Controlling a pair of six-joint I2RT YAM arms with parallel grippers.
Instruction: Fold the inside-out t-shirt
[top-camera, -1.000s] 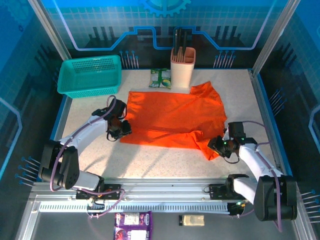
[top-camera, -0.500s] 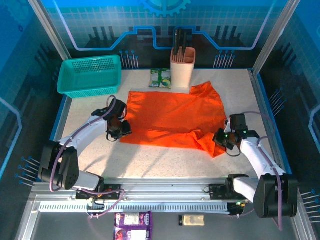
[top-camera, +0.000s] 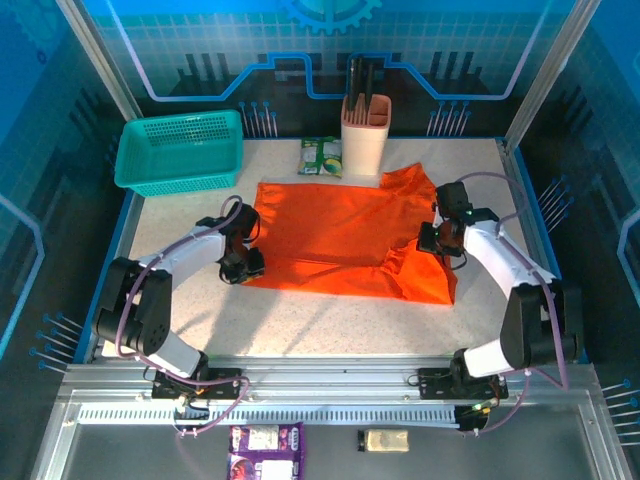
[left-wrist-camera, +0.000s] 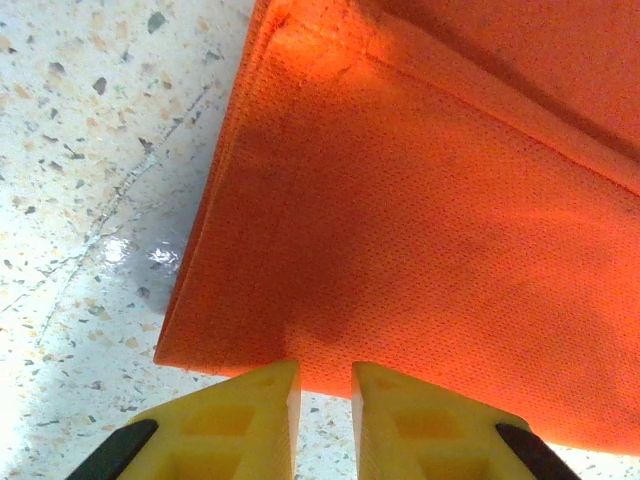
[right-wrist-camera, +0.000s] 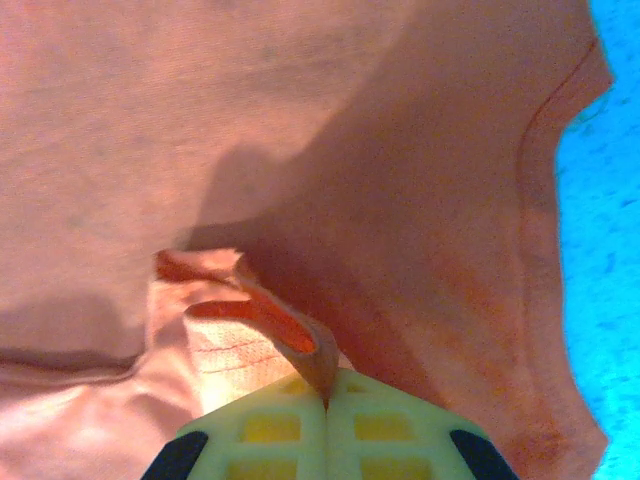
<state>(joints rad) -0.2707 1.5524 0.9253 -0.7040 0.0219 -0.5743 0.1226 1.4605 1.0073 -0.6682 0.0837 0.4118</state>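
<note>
Left arm (top-camera: 185, 252) and right arm (top-camera: 505, 265): white link shells, black joint housings, thin grey-purple cables (top-camera: 120, 325) looped alongside each. Left gripper (left-wrist-camera: 325, 370) and right gripper (right-wrist-camera: 326, 402): yellow moulded fingers, recessed cells, black outer corners.

t-shirt (top-camera: 340, 230): matt knit cloth | table (top-camera: 300, 320): glossy speckled stone | basket (top-camera: 175, 178): plastic mesh

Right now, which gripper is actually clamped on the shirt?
The right gripper: it is shut on a raised fold of shirt. The left gripper stands slightly open, tips at the shirt's edge.
</note>
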